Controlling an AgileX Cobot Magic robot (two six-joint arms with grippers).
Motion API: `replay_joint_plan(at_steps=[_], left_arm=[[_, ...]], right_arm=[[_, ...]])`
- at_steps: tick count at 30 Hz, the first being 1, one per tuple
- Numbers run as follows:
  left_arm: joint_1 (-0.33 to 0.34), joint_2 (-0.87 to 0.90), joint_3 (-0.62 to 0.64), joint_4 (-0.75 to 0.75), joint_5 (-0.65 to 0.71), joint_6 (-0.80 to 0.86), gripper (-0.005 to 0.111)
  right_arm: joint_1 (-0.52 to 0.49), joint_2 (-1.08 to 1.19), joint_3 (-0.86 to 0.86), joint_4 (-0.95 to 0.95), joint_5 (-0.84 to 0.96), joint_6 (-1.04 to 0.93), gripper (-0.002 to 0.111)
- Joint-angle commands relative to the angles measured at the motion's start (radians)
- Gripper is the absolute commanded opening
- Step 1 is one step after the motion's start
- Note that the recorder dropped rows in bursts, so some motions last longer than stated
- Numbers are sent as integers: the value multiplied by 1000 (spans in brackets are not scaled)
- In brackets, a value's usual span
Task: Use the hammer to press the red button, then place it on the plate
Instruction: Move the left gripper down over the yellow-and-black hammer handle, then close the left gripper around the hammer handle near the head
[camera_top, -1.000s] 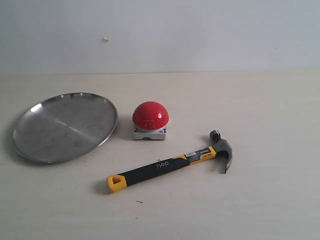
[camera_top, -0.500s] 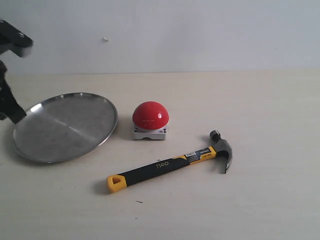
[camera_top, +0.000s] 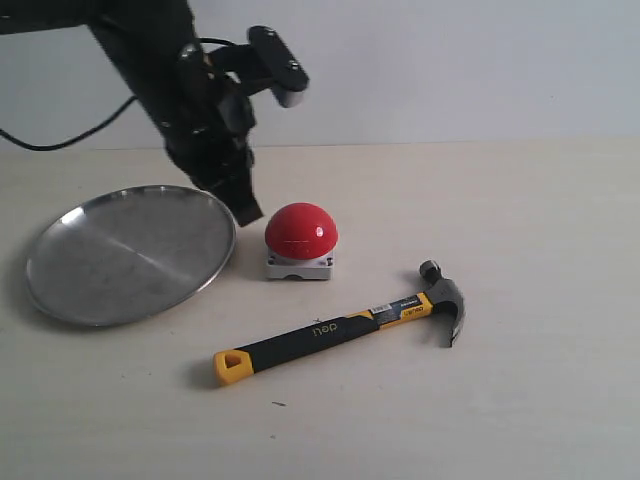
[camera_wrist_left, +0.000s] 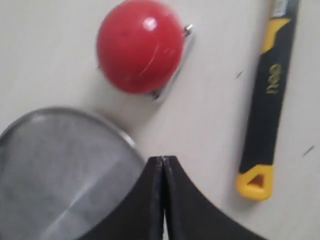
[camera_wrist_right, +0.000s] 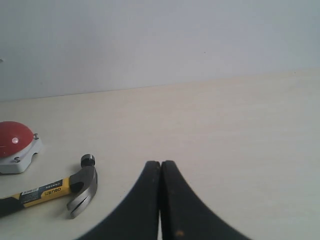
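Left claw (camera_top: 247, 211), closed, has swung in near the red button (camera_top: 300, 231).

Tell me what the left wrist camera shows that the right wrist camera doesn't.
Only the left wrist view shows the plate and the yellow butt end of the hammer. Only the right wrist view shows the hammer's steel head and the wall behind the table. Both show the red button, whole in the left view but cut off at the picture's edge in the right, part of the hammer's handle, the pale table, and a shut, empty gripper: the left gripper in one, the right gripper in the other.
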Motion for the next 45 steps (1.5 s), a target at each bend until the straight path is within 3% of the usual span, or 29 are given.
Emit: replay_joint_plan(at_steps=[1, 4, 12, 22, 26, 30, 36, 38, 45], left_arm=[[-60, 101, -130, -84, 99, 22, 0], [-87, 191, -226, -92, 187, 22, 0], [-114, 377, -442, -98, 159, 31, 0], [-114, 537, -584, -292, 112, 7, 0], [-114, 561, -606, -306, 108, 7, 0], [-117, 566, -606, -306, 118, 7, 14], [-154, 566, -606, -241, 134, 33, 67], [-172, 566, -606, -214, 144, 42, 69], [-225, 602, -606, -164, 192, 56, 59]], right_arm=[[-4, -7, 5, -3, -2, 0, 0], [-4, -7, 5, -3, -2, 0, 0], [-4, -7, 5, -3, -2, 0, 0], [-4, -7, 5, -3, -2, 0, 0], [-4, -7, 5, -3, -2, 0, 0], [-4, -7, 5, -3, -2, 0, 0], [-4, -7, 5, -3, -2, 0, 0], [-4, -7, 5, -3, -2, 0, 0], [-4, -7, 5, -3, -2, 0, 0]])
